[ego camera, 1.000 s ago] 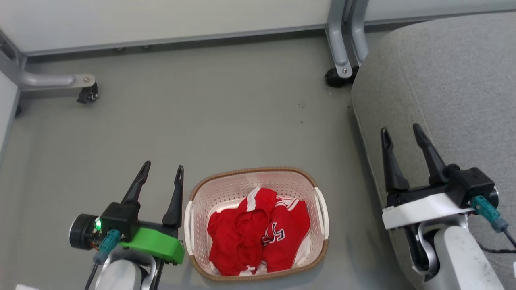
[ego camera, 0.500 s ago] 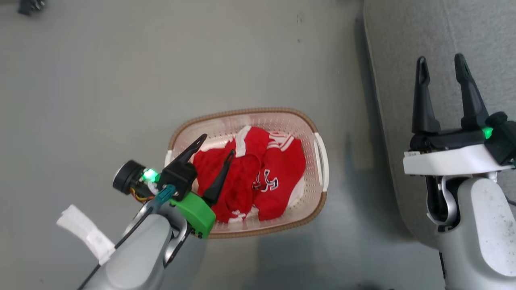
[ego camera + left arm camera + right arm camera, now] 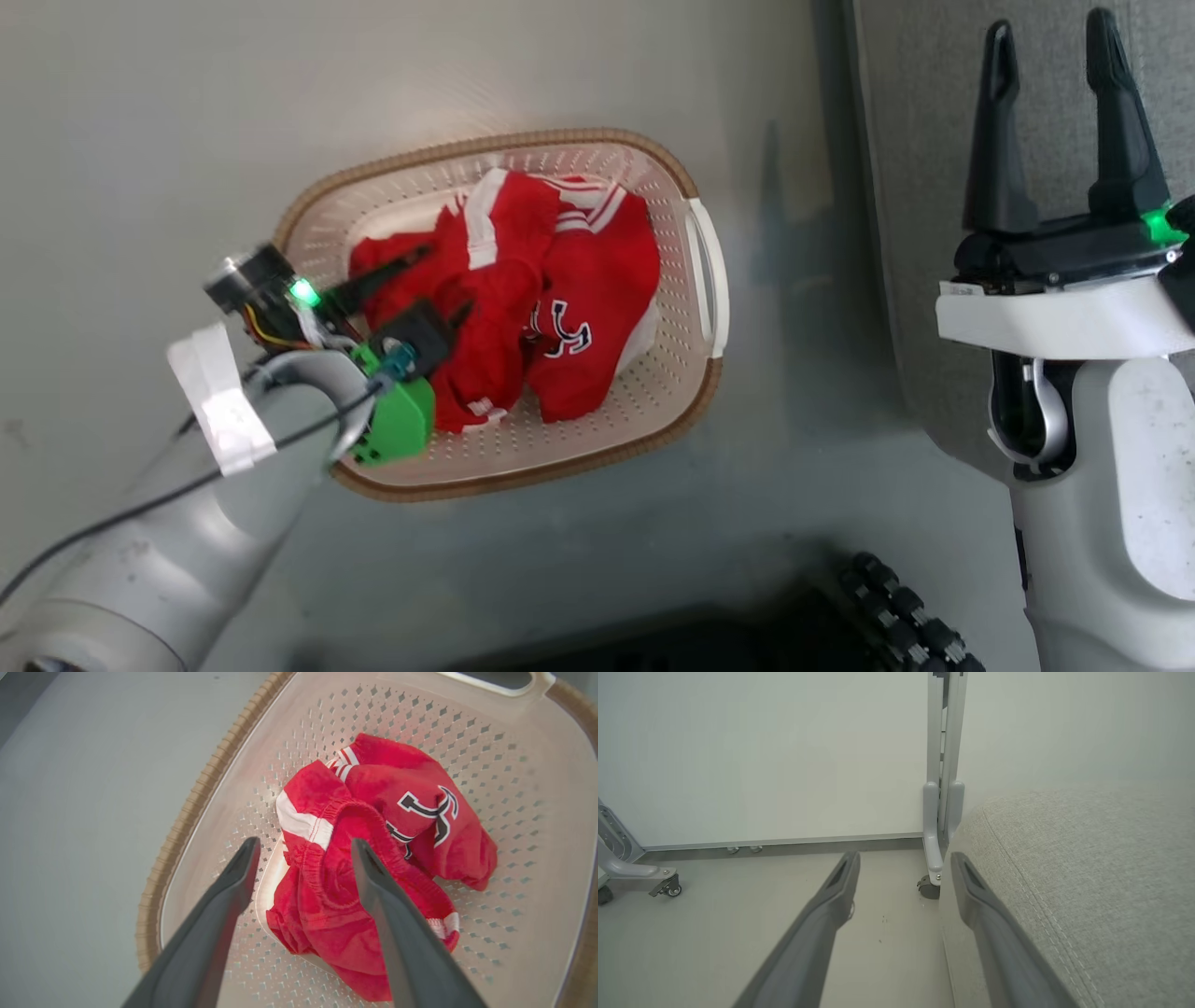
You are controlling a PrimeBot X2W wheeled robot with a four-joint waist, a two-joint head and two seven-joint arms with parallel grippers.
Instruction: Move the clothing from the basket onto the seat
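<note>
Inside the basket [image 3: 485,142], the spread left hand [image 3: 448,277] partly hides the clothing [image 3: 588,271].

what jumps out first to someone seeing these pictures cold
The bright red clothing bunched in the cream basket on the grey floor catches the eye first. Next is the left gripper, open and reaching into the basket with its fingers spread over the red fabric. Off to the right, the right gripper stands open by the big grey seat.
</note>
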